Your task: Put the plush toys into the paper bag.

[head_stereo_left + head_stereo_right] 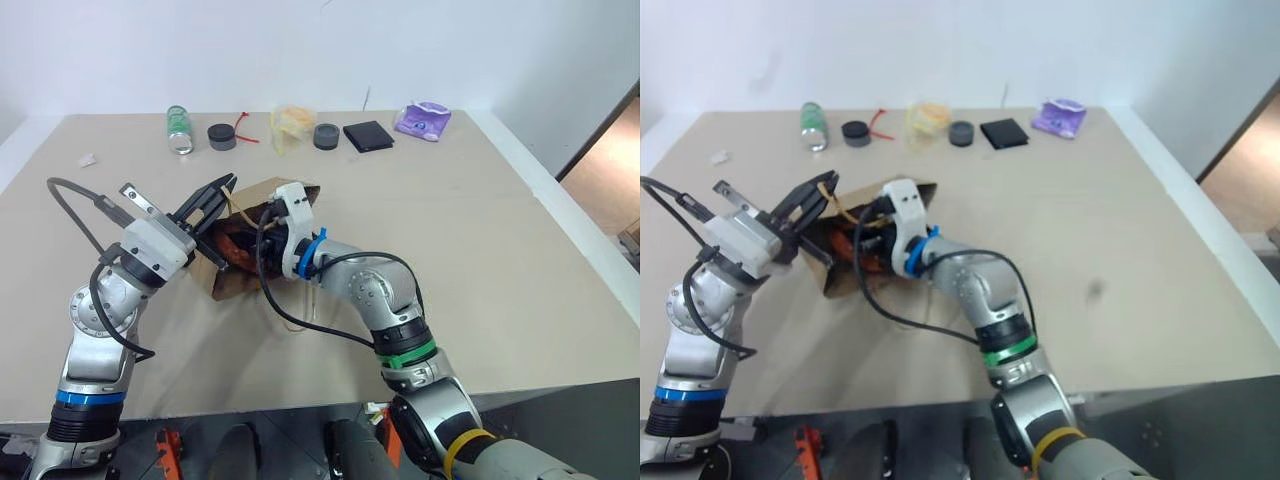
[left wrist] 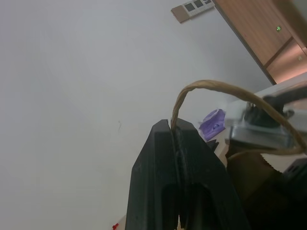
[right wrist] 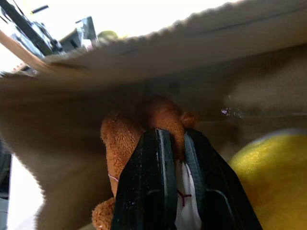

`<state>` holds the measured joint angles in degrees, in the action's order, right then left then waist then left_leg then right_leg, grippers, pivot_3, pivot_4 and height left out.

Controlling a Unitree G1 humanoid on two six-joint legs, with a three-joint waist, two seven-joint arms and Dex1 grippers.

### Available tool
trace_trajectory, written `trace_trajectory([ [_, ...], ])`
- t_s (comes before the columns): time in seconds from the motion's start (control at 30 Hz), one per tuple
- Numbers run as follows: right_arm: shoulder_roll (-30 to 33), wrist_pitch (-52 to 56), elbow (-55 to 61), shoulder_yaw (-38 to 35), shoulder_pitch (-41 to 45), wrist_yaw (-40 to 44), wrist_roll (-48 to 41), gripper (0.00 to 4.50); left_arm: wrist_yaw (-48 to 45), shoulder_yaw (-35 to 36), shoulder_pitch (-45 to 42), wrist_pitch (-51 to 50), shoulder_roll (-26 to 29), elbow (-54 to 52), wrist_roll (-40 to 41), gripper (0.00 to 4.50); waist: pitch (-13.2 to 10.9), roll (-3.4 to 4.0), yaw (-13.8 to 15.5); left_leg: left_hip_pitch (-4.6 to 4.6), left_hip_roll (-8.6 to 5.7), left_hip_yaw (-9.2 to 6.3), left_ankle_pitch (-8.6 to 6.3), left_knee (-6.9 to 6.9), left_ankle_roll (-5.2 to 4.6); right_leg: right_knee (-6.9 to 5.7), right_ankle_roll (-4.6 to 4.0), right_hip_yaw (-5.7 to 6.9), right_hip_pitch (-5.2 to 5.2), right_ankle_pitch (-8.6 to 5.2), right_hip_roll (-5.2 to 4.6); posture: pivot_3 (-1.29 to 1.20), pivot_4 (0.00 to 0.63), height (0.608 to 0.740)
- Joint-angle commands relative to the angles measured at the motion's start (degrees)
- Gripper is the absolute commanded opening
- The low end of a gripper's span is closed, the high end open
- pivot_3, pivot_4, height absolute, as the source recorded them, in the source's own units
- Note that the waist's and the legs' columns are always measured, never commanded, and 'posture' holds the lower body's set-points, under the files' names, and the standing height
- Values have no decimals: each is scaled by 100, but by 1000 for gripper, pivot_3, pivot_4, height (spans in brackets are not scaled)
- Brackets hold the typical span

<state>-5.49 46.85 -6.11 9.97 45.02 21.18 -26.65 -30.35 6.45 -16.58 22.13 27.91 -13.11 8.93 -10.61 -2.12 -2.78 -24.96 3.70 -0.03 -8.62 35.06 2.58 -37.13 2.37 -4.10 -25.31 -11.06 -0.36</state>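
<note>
White wall behind; beige counter (image 1: 480, 250) carries everything.

Paper bag (image 1: 232, 277) stands just left of the counter's middle, mouth open upward, partly covered by both arms.

Left claw (image 2: 176, 132): fingers fully closed, pinching the tan cord handle (image 2: 201, 86), which loops up and away from the fingertips. In the eye views this claw sits at the bag's upper edge, holding the mouth lifted.

Right claw (image 3: 173, 136): reaches in through the bag's mouth. Its fingers stand only slightly apart, clamped on the brown plush doll (image 3: 122, 139), with a strip of white fabric showing between them. The doll's face is hidden behind the fingers; only russet fur is clear.

Yellow plush toy (image 3: 268, 177) lies just beside the doll inside the bag, cut off by the frame edge; its white part and key ring cannot be made out. From the eye views the bag's contents are mostly hidden, with just an orange-brown patch visible at the opening.

Back row along the far counter edge, well apart from the bag: green can (image 1: 179, 129) lying down, two dark round pieces (image 1: 222, 136) (image 1: 326, 136), a red tie (image 1: 245, 130), clear yellowish packet (image 1: 291, 126), black wallet (image 1: 368, 136), purple pouch (image 1: 422, 120). Small pale scrap (image 1: 87, 159) near the left edge; too small to identify.
</note>
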Motion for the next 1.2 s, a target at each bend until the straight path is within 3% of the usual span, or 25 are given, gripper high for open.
trace_trajectory([
  [0.03, 71, -149, 496, -86, -45, 305, -147, 1485, 53, 31, 18, 31, 7, -261, -7, 0, 0, 0, 1, 0, 0, 0, 0, 0, 0, 0, 0, 0, 0, 0, 0, 0, 150, 740],
  [0.2, 680, -37, 1310, -251, -413, 863, -447, 4070, 34, 76, 51, 48, 41, -254, 14, 0, 0, 0, 4, -2, 0, -1, 0, 0, 0, 1, 0, 0, 0, -3, -1, 0, 150, 740],
  [0.23, 779, -3, 1462, -281, -477, 959, -532, 4330, 32, 79, 52, 51, 44, -249, 15, 0, 0, 0, 5, -2, 0, -1, 0, 0, 0, 1, 0, 0, 0, -3, -1, 0, 150, 740],
  [0.5, 2666, 272, 2615, -884, -1364, 2544, -1599, 4330, 7, 64, -16, 88, 40, -143, 23, 0, 1, -1, 15, 0, -1, -2, -1, 0, 0, 1, -2, 1, 3, -5, -2, 0, 150, 740],
  [0.7, 4073, -1005, 2742, -115, -1961, 3632, -441, 4330, -34, 55, -18, 100, 46, -110, 54, 0, 0, -1, -2, 10, -2, 0, -1, 0, 1, 1, -2, -1, 3, -6, -2, 0, 150, 740],
  [0.8, 4229, -1791, 2687, 360, -2038, 3769, 254, 4330, -45, 46, -33, 102, 44, -87, 54, 0, 0, -1, -6, 18, -1, 0, -1, -3, 1, 1, -4, -2, 3, -6, 3, 0, 150, 740],
  [0.93, 3959, -1861, 2655, 629, -1984, 3747, 317, 4330, -51, 58, -37, 92, 50, -81, 62, 0, 1, -3, 4, 19, -2, 0, 0, -1, 4, 1, -4, -3, 9, -6, 0, 0, 150, 740],
  [1.2, 3718, -2852, 2213, 1675, -1976, 3696, 1657, 4330, -8, 114, -57, -96, 72, -144, 108, 0, 1, -4, 6, 19, -3, 1, -1, -1, 7, 2, -3, -3, 8, -6, -1, 0, 150, 740],
])
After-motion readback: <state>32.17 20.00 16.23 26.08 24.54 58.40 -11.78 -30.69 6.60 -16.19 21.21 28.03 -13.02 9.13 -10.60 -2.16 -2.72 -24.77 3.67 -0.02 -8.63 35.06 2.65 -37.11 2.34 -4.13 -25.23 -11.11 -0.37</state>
